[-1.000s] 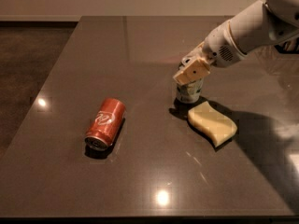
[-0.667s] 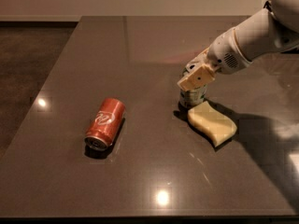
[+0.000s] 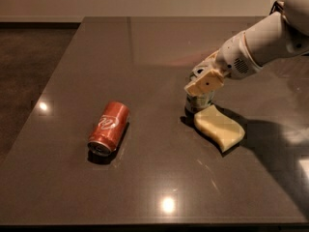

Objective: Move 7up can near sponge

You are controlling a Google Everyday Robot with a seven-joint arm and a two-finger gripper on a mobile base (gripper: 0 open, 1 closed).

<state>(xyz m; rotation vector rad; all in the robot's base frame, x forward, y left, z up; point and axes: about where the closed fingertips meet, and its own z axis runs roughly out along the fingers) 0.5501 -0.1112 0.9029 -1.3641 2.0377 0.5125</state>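
Observation:
The 7up can [image 3: 199, 103] stands upright on the dark table [image 3: 145, 47], touching or almost touching the left end of the pale yellow wavy sponge [image 3: 219, 128]. Only the can's lower part, with green and silver print, shows. My gripper [image 3: 203, 83] comes down from the right on a white arm [image 3: 260, 45]. It is opening over the can's top and hides it.
A red can [image 3: 108, 127] lies on its side at the left of the table, well apart from the 7up can. The table's left edge borders a dark floor [image 3: 29, 57]. The arm's shadow falls on the table to the right of the sponge.
My gripper has shifted a little right and down with the 7up can, bringing the can up against the sponge's left end. The sponge and red can have not moved.

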